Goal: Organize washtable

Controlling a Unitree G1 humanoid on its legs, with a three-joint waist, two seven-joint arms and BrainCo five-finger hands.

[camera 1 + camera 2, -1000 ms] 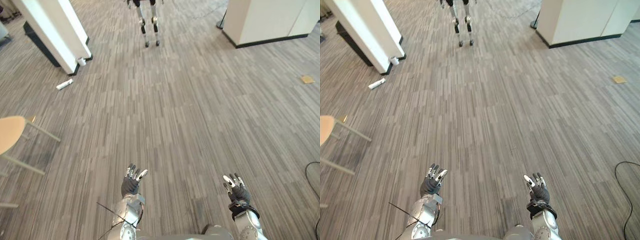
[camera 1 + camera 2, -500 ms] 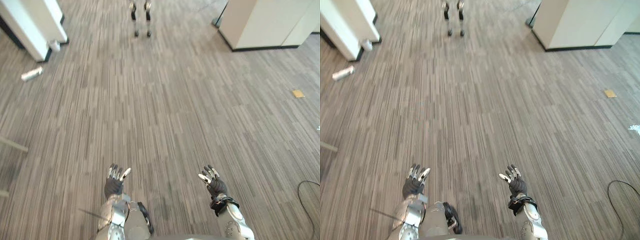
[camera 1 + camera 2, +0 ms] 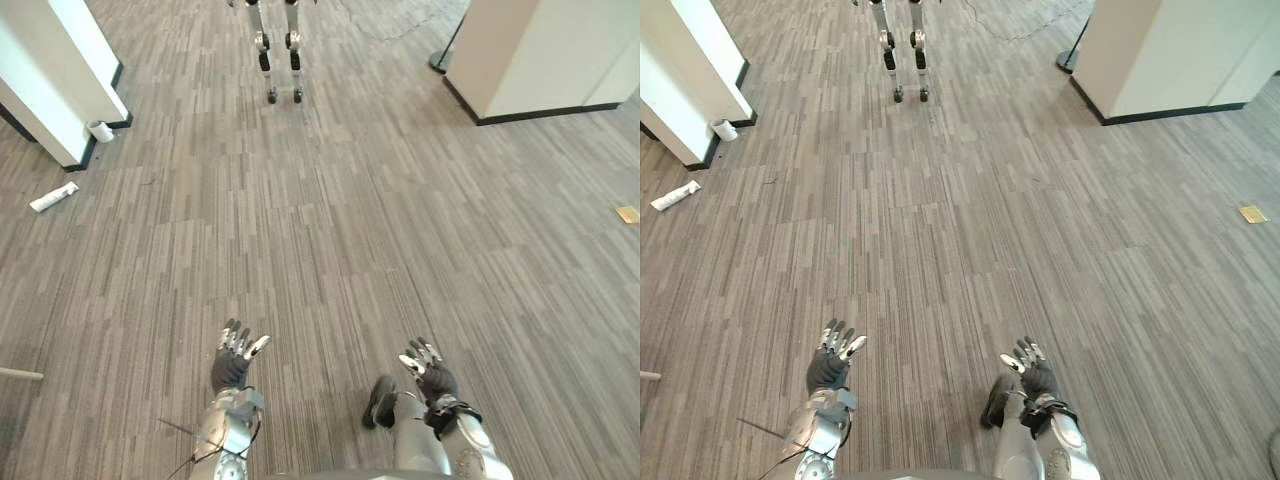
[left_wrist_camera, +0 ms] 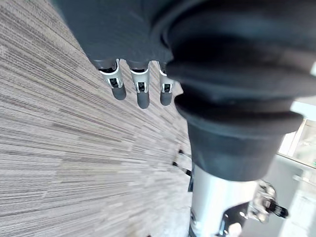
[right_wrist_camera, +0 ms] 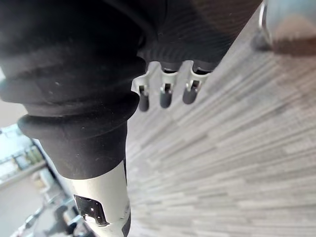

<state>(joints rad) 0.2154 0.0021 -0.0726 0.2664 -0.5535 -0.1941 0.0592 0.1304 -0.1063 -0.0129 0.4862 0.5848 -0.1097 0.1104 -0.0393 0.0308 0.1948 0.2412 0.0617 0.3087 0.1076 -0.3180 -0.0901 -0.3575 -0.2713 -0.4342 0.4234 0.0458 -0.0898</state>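
Near the foot of the white partition (image 3: 60, 70), a white tube (image 3: 54, 196) is seen lying aslant on the floor (image 3: 350, 230), well ahead. The left robot hand (image 3: 233, 362) is judged about as near as the right robot hand (image 3: 428, 372). Both are held spread and empty.

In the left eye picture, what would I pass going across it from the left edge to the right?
A white tube on the floor → small white cup → left hand → standing metal legs → right hand → white cabinet → yellow scrap.
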